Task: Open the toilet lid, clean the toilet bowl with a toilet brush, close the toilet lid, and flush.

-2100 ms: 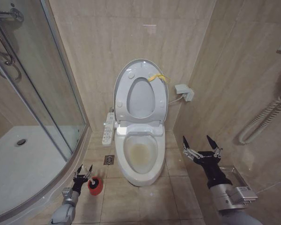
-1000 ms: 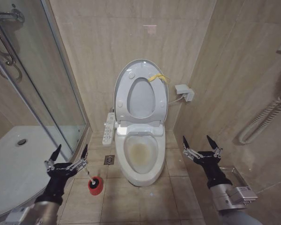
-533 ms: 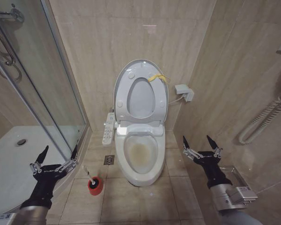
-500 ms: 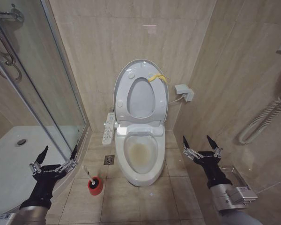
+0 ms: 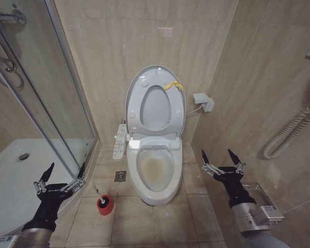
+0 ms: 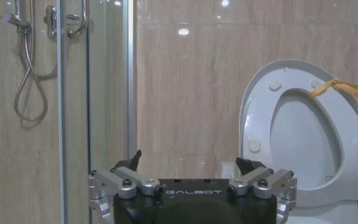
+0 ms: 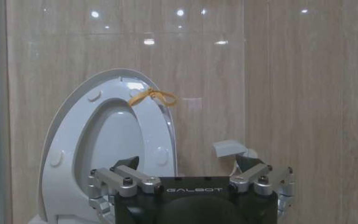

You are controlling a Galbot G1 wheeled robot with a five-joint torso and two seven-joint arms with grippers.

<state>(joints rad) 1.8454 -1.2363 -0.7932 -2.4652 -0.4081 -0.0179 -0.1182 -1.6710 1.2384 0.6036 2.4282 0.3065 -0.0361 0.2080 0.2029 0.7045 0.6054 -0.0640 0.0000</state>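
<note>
1. Since two seconds ago your left gripper point(image 5: 60, 174) has risen from the red cup holder point(image 5: 105, 205) on the floor and swung out toward the shower door point(image 5: 41, 93); over the last half second it has barely shifted. Its jaws are spread wide and hold nothing.
2. Your right gripper point(image 5: 221, 159) hovers unchanged to the right of the toilet, close to the right wall, jaws spread wide and empty.
3. Open floor lies between the cup holder and the toilet, and in front of the toilet. The curved shower tray point(image 5: 10, 181) edge and glass door close off the left side; tiled walls close the back and right.
4. The room is a narrow beige-tiled bathroom with a floor drain point(image 5: 120, 176) just left of the toilet.
5. The toilet lid point(image 5: 137, 85) stands upright against the back wall, a yellow strap point(image 5: 174, 85) at its rim.
6. The toilet bowl point(image 5: 155, 172) is uncovered, with yellowish stains inside, and sits between your two grippers.
7. The toilet brush point(image 5: 102, 198) stands in the red cup holder, below and to the right of your left gripper, apart from its jaws.
</note>
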